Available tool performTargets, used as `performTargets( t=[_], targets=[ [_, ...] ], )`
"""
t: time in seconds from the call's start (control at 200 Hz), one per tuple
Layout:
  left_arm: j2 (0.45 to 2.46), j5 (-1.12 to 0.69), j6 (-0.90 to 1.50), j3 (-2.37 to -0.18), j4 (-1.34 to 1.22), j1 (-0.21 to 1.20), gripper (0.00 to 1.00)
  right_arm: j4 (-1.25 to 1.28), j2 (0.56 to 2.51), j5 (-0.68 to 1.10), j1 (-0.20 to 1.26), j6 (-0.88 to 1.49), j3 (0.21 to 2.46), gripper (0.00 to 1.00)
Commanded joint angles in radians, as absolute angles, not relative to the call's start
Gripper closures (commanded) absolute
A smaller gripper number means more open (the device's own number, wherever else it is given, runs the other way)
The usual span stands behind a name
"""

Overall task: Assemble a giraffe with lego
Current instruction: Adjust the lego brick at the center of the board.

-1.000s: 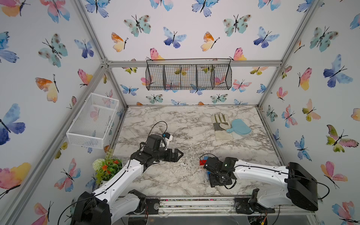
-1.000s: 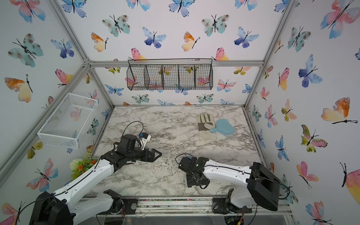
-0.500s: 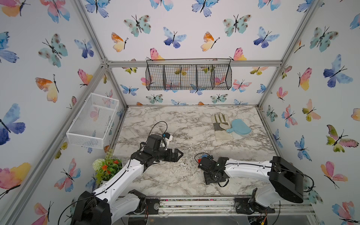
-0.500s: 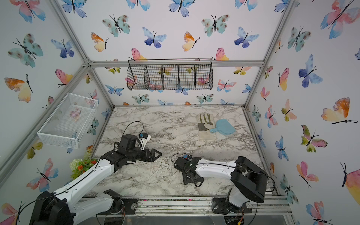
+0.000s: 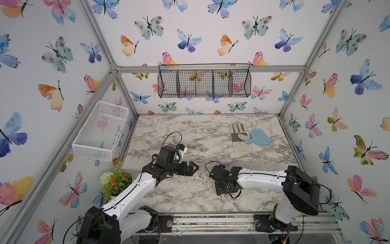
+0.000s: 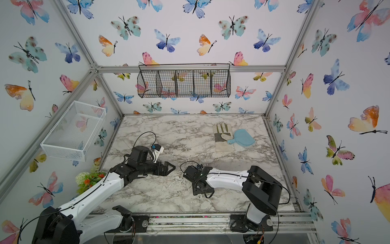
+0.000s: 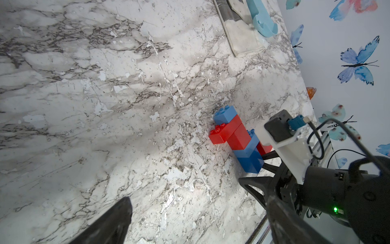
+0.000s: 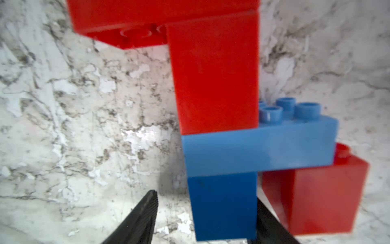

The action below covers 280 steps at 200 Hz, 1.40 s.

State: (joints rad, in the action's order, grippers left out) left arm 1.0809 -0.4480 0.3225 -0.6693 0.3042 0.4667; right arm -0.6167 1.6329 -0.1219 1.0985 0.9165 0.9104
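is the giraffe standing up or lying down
Lying on its side: right wrist view shows the giraffe in full profile over the marble table.

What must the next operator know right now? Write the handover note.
Left gripper: jaws open, empty, apart from the giraffe.
Right gripper: jaws open, straddling the blue leg; one side not yet touching.
The giraffe lies on the table, seemingly complete; its red leg looks askew.
Done: assembly, apparently.
To do: check the red leg's seating, then probably stand the figure up.
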Motion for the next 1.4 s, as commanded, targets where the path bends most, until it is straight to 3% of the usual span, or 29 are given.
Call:
performTargets(
  t=[0.0, 0.445, 1.066, 1.186, 1.351, 1.396],
  targets=[
    [1.081, -0.444, 0.312, -0.67, 0.315, 0.47, 0.02, -0.599, 1.65, -0.085, 1.094, 0.945, 0.933, 0.34],
    [1.071, -0.446, 0.314, -0.67, 0.315, 0.471, 0.02, -0.646, 1.764, -0.105, 1.094, 0.956, 1.043, 0.35],
    [1.105, -0.424, 0.277, -0.699, 0.336, 0.471, 0.02, -0.8, 1.582, -0.241, 1.094, 0.9, 1.147, 0.28],
    [1.121, -0.348, 0.237, -0.749, 0.354, 0.47, 0.02, -0.794, 1.509, -0.355, 1.092, 0.827, 1.158, 0.23],
    [1.126, -0.2, 0.191, -0.805, 0.315, 0.469, 0.02, -0.729, 1.419, -0.485, 1.055, 0.664, 1.156, 0.01],
    [1.125, -0.155, 0.172, -0.805, 0.285, 0.466, 0.02, -0.683, 1.389, -0.5, 1.029, 0.604, 1.135, 0.0]
  ],
)
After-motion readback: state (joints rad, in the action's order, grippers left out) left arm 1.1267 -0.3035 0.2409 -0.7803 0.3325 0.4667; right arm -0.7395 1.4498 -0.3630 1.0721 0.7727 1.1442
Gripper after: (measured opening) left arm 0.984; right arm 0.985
